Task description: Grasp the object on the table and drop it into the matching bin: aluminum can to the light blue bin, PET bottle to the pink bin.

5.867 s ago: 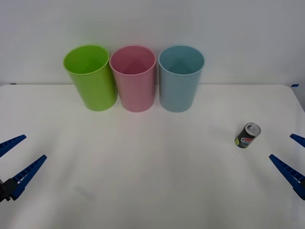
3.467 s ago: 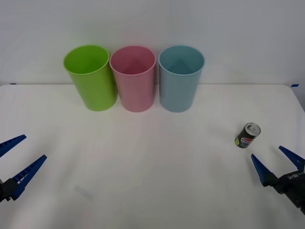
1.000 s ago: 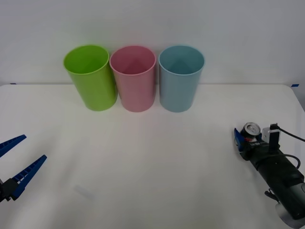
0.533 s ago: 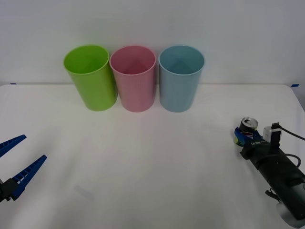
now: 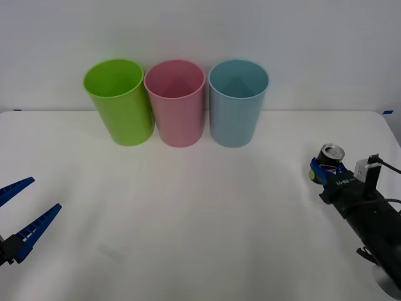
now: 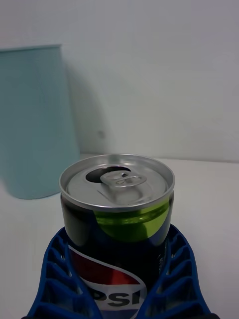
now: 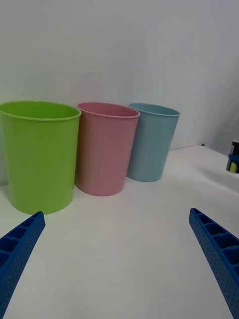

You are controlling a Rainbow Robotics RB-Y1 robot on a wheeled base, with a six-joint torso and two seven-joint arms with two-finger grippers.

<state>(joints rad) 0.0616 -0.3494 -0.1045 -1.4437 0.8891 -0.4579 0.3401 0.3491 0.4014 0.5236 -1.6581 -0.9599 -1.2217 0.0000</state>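
Three tall plastic cup-shaped bins stand in a row along the far edge of the wide plain white desk, against the pale wall: lime green bin toward the robot's left, pink bin in the middle, light blue bin toward the right. Green and pink touch or nearly touch at their rims; a narrow gap separates pink from light blue. All upright, mouths open.

Right end effector sits out near the right side of the desk, well apart from the bins. Its blue ribbed fingers are closed around the small dark aluminum can with the silver top, one finger on each side of the can body. Can upright, tab and opening visible on the lid, yellow-green patch just under the rim, red-white-blue round logo low between the fingers. The can's base is raised off the desk. Light blue bin stands beyond the can in the right wrist view.

Left end effector is parked high above the near left of the desk, fingers spread wide, holding nothing. From its wrist camera the three bins line up ahead, and a sliver of the can shows at the far edge, beyond the light blue bin.
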